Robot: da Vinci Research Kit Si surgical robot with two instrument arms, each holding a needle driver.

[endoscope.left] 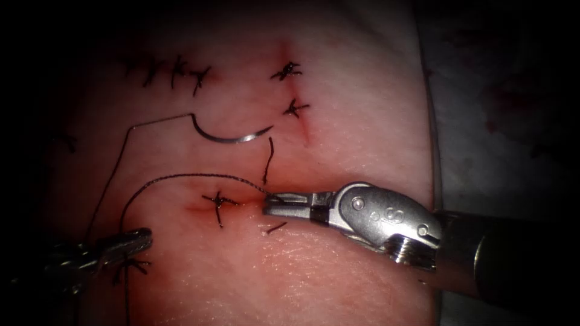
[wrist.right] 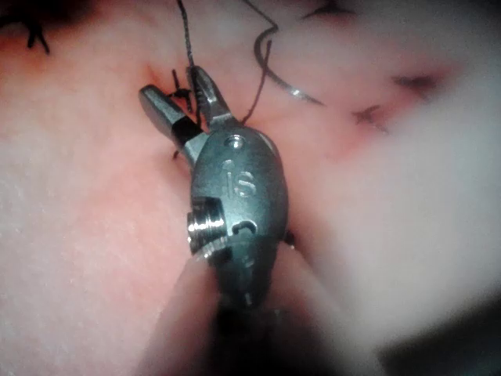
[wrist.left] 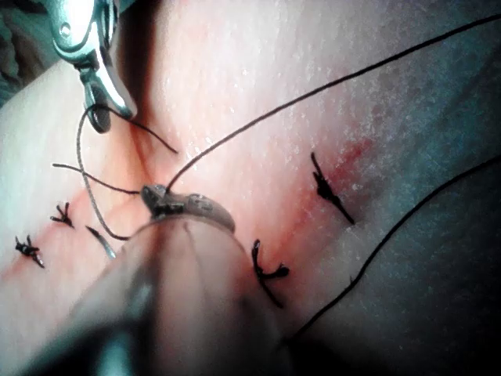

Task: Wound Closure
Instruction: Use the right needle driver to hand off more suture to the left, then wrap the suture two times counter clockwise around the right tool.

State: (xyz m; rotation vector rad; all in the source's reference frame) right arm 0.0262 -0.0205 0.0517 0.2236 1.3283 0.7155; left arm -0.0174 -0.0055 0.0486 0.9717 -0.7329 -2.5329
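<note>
Two steel grippers: left gripper clamps braided thread; right gripper open, empty; curved needle lies free on glistening tissue.

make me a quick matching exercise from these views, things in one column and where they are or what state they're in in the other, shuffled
Things:
1. curved steel needle
2. right arm's silver tool
3. left arm's silver tool
4. knotted black stitch

States:
A. jaws open around the thread beside a stitch
B. lying free on the tissue
C. tied across the cut, left of the right tool's tip
D. shut on the black thread

Pairs: 1-B, 2-A, 3-D, 4-C
</note>
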